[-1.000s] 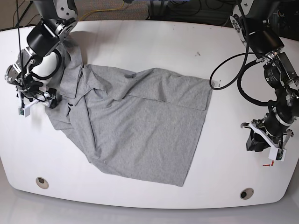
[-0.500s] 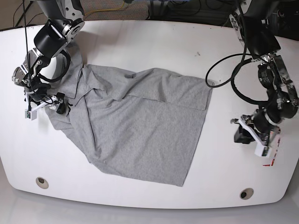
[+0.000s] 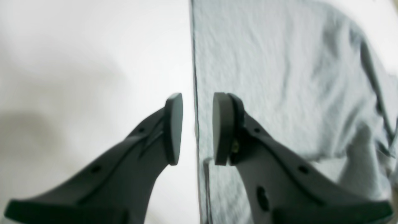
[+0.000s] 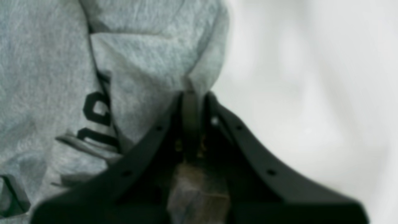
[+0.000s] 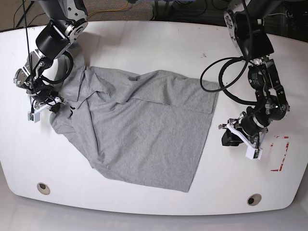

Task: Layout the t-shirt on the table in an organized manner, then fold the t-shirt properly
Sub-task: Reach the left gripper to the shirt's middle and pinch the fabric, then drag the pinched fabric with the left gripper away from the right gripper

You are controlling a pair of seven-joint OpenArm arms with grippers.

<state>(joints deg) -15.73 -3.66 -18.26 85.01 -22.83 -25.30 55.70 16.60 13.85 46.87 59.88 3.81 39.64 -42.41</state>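
your right gripper (image 4: 192, 102) is clamped on a pinch of shirt (image 5: 139, 130) edge; cloth bunches up just ahead of its tips, with black lettering (image 4: 96, 121) to one side and bare table (image 5: 159, 43) to the other. i'd judge that grip is there to pull the crumpled corner outward and flatten it.

your left gripper (image 3: 192, 127) holds nothing. its jaws stand partly apart, one fingertip (image 3: 174, 127) over bare table and the other (image 3: 222, 127) over cloth, with the shirt's straight edge running through the gap. that looks like a line-up for taking hold of that edge, so both sides can be tensioned together.

further out, the shirt lies wrinkled and skewed between the two grippers, not yet laid flat.

count: one shirt, two grippers, two grommet holes (image 5: 43, 187) on the near rim, one red tape mark (image 5: 281, 154) beside the left gripper.
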